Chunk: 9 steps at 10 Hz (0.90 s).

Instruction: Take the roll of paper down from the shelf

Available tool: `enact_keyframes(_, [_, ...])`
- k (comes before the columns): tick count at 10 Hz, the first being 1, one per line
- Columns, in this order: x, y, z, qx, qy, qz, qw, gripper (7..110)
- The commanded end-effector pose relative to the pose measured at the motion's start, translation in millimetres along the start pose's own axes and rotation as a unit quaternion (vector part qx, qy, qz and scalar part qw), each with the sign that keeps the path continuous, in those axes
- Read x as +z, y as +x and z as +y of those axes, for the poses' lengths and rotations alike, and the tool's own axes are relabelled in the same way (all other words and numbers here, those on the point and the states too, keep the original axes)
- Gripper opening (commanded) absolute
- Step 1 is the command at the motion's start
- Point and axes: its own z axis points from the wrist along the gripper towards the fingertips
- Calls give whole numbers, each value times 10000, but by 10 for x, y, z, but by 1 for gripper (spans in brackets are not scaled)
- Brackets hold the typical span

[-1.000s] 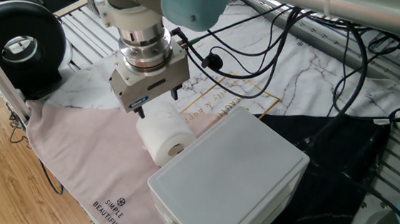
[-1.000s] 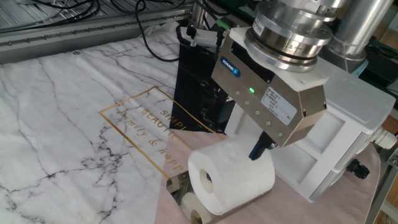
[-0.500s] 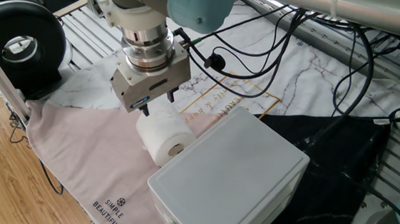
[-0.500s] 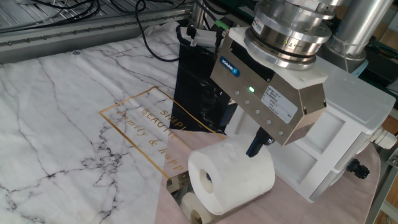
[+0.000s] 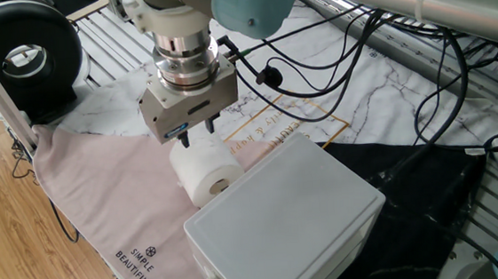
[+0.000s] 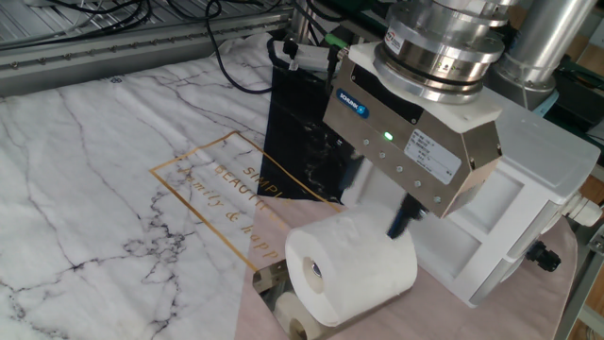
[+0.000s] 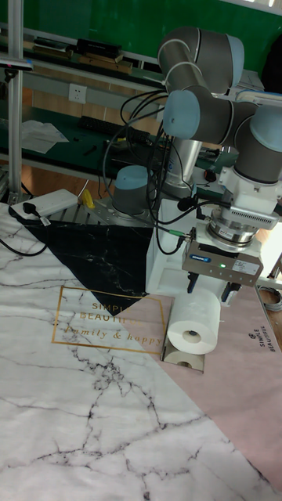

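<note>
The white roll of paper [image 5: 205, 171] [image 6: 351, 263] [image 7: 194, 321] lies on its side on the shelf [image 6: 279, 300] [image 7: 180, 359], a small chrome plate that mirrors the roll's end. My gripper [image 5: 198, 132] [image 6: 379, 200] [image 7: 209, 291] hangs right over the roll and points down. Its two dark fingers stand apart, with their tips at the top of the roll, so it is open and holds nothing. Both fingers show about equally clearly.
A large pale grey box [image 5: 283, 215] [image 6: 528, 189] stands right beside the roll. A pink cloth [image 5: 103, 204] and a marble-print sheet [image 6: 104, 170] cover the table. Black cables [image 5: 377, 67] run behind, and a black round device [image 5: 20, 59] sits at the far left.
The gripper's two fingers have drawn closer together over the roll. The gripper body shifted only slightly. The roll has not moved.
</note>
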Motion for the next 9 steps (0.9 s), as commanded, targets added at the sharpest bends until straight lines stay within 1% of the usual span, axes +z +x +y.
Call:
enact_keyframes(1, [-14, -24, -15, -23, 8, -44, 10000, 88])
enact_keyframes(3, [-11, -41, -12, 8, 4, -75, 10000, 88])
enact_keyframes(4, [2, -2, 15, 109, -32, 6, 9999, 88])
enact_keyframes(6, [16, -6, -8, 246, 35, -12, 9997, 88])
enact_keyframes(8, [32, 36, 18, 355, -41, 45, 9994, 88])
enact_keyframes(9, [34, 43, 8, 377, -23, 58, 9993, 88])
